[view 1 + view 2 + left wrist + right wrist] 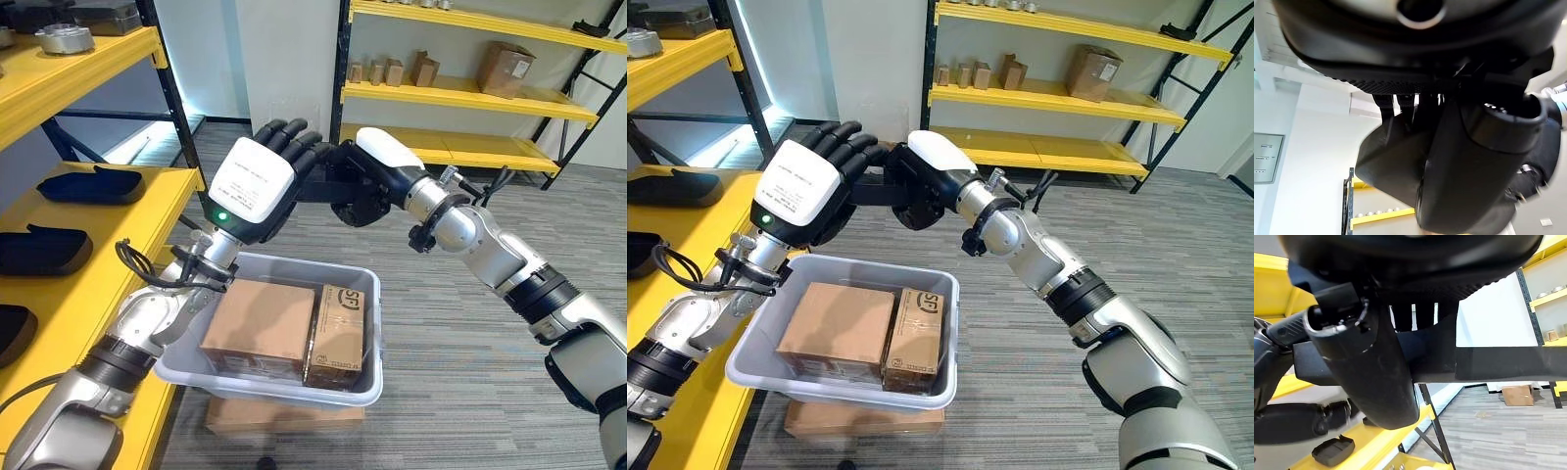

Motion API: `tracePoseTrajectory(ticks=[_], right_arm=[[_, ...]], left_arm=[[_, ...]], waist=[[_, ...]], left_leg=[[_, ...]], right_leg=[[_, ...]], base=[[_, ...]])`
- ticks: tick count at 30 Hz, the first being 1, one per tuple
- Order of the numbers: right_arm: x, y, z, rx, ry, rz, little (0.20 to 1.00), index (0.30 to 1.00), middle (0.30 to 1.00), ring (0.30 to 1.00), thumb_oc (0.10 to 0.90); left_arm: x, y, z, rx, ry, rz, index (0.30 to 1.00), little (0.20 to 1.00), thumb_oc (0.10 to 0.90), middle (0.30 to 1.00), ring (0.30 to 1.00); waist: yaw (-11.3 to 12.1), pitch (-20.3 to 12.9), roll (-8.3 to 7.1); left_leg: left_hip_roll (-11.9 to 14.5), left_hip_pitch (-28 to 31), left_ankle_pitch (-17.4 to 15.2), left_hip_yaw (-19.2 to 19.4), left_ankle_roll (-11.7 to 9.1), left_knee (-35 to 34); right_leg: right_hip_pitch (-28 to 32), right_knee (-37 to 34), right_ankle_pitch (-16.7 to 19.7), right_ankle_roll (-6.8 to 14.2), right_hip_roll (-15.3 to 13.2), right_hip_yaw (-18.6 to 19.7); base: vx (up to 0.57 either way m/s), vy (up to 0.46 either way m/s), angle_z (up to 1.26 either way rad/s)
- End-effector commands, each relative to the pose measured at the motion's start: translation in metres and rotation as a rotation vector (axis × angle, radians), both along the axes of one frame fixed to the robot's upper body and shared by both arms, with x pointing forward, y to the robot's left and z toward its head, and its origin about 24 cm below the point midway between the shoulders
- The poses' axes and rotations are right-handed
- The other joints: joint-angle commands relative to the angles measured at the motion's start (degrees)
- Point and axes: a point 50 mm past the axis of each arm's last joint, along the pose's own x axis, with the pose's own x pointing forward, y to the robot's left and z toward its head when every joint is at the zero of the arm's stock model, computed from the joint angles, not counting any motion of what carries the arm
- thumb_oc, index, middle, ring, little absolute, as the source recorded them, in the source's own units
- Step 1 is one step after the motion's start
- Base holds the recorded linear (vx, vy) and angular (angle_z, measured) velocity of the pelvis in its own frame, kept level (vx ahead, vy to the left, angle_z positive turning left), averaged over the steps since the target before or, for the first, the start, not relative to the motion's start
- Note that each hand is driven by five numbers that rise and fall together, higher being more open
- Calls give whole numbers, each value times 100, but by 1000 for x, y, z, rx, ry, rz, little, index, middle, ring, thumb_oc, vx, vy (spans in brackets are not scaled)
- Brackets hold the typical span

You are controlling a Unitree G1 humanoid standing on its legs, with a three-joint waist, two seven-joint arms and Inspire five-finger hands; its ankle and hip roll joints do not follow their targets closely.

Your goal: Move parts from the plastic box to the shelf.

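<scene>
A black moulded part (318, 186) hangs in the air above the grey plastic box (364, 390), gripped by my right hand only. My left hand (253, 186), white-backed, holds its fingers (291, 134) nearly straight at the part's left end. My right hand (384, 162) closes on the other end from the right. The right wrist view has the part as a flat black slab (1498, 363) running past the thumb (1369, 382). Two cardboard cartons (260, 323) (338, 333) lie inside the box.
The yellow shelf (108, 259) runs along my left, carrying black parts (93, 184) (44, 250) of the same kind. The plastic box rests on a flat carton (284, 416) on the floor. Far yellow racks hold cardboard boxes (505, 69). A metal disc (64, 39) sits on the upper left shelf.
</scene>
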Motion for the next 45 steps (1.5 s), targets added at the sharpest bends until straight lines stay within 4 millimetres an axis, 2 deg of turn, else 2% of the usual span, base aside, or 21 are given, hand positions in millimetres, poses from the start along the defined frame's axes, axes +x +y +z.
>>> tracePoseTrajectory(ticks=[1, 17, 18, 19, 24, 25, 29, 31, 36, 37, 38, 40, 45], right_arm=[[-5, 11, 80, 138, -262, 55, 300, 300, 300, 300, 400], [-5, 11, 81, 158, -264, 55, 300, 300, 300, 300, 400], [-6, 8, 80, 213, -235, 61, 580, 580, 580, 580, 600], [-7, 6, 79, 262, -214, 75, 1000, 1000, 1000, 1000, 900], [-15, -3, 75, 388, -170, 113, 1000, 1000, 1000, 1000, 900], [-19, -6, 74, 440, -165, 130, 1000, 1000, 1000, 1000, 900], [-27, -16, 66, 493, -163, 134, 1000, 1000, 1000, 1000, 900], [-38, -24, 59, 511, -188, 134, 1000, 1000, 1000, 1000, 900], [-55, -37, 42, 581, -181, 129, 1000, 1000, 1000, 1000, 900], [-58, -42, 37, 638, -154, 139, 1000, 1000, 1000, 1000, 900], [-62, -47, 27, 696, -117, 131, 1000, 1000, 1000, 1000, 900], [-71, -55, 22, 698, -115, 132, 1000, 1000, 1000, 1000, 900], [-89, -87, -5, 790, -72, 29, 1000, 1000, 1000, 1000, 900]], left_arm=[[15, -4, 31, -24, -97, 9, 300, 300, 400, 300, 300], [14, -2, 26, -40, -67, 5, 300, 300, 400, 300, 300], [13, 0, 23, -48, -57, 13, 300, 300, 400, 300, 300], [13, 6, 20, -56, -47, 32, 300, 300, 400, 300, 300], [12, 20, 11, -62, -12, 91, 300, 300, 400, 300, 300], [13, 31, 6, -69, 5, 136, 300, 300, 400, 300, 300], [11, 46, -3, -103, 25, 204, 300, 300, 400, 300, 300], [9, 55, -4, -139, 22, 242, 300, 300, 400, 300, 300], [5, 61, -7, -168, 21, 268, 300, 300, 400, 300, 300], [4, 62, -7, -190, 12, 274, 300, 300, 400, 300, 300], [2, 65, -10, -216, 20, 285, 300, 300, 400, 300, 300], [-1, 68, -10, -228, 17, 296, 300, 300, 400, 300, 300], [-12, 79, -6, -267, -12, 318, 300, 300, 400, 300, 300]], waist=[[104, -634, -93], [86, -665, -97], [85, -663, -94], [84, -658, -91], [84, -655, -75], [83, -631, -60], [71, -619, -39], [41, -591, -5], [-27, -565, 43], [-61, -538, 66], [-88, -524, 77], [-130, -519, 92], [-248, -449, 186]], left_leg=[[462, 655, -1155, 198, -143, 327], [461, 680, -1167, 219, -134, 333], [459, 680, -1166, 216, -131, 334], [462, 681, -1164, 222, -129, 337], [452, 675, -1155, 219, -128, 323], [445, 670, -1153, 224, -128, 323], [435, 658, -1152, 221, -121, 321], [424, 649, -1153, 222, -115, 318], [406, 642, -1150, 232, -106, 315], [401, 637, -1147, 242, -106, 315], [393, 636, -1149, 254, -105, 312], [398, 631, -1144, 273, -108, 311], [400, 646, -1131, 332, -104, 282]], right_leg=[[-239, 138, 98, 214, -226, -158], [-246, 147, 90, 206, -218, -108], [-243, 153, 86, 199, -221, -116], [-243, 153, 83, 198, -222, -122], [-238, 150, 83, 195, -226, -136], [-248, 154, 88, 198, -230, -139], [-255, 156, 86, 201, -239, -155], [-269, 168, 87, 206, -252, -162], [-285, 180, 82, 208, -266, -154], [-293, 179, 76, 210, -269, -151], [-306, 182, 78, 211, -274, -146], [-335, 190, 72, 215, -278, -119], [-394, 193, 76, 226, -282, -63]], base=[[0, 0, 0], [0, 0, 0], [0, 0, 0], [0, 0, 0], [0, 0, 0], [0, 0, 0], [1, 2, -1], [3, 1, -2], [0, 0, 0], [0, 0, 0], [2, -6, -3], [-2, -3, -2], [1, -6, -4]])
